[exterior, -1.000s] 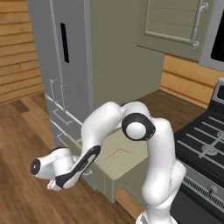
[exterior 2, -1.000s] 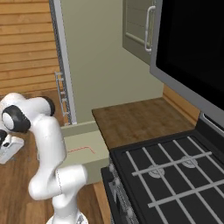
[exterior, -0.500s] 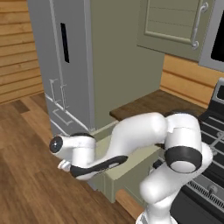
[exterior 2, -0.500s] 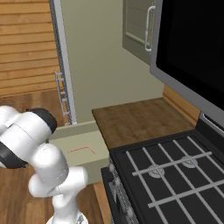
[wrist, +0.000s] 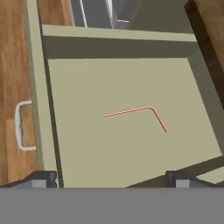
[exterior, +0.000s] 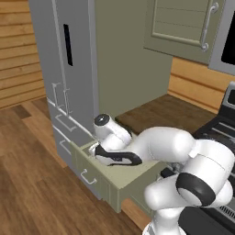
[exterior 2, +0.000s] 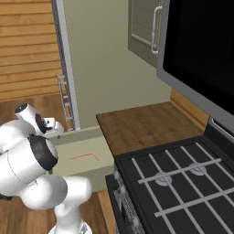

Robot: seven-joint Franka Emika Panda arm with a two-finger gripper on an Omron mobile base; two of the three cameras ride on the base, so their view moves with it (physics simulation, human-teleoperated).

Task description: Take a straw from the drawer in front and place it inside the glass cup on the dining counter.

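My claw (wrist: 111, 177) hangs with its jaws spread wide over the pulled-out sage-green drawer (wrist: 78, 87), whose thin bent pink-red straw (wrist: 135, 111) lies untouched on the floor.

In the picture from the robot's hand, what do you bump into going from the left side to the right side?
Plank wood floor → small silver bail handle → sage-green drawer's front wall → thin, bent pink-red straw on the drawer floor → dark brown wood-grain counter top.
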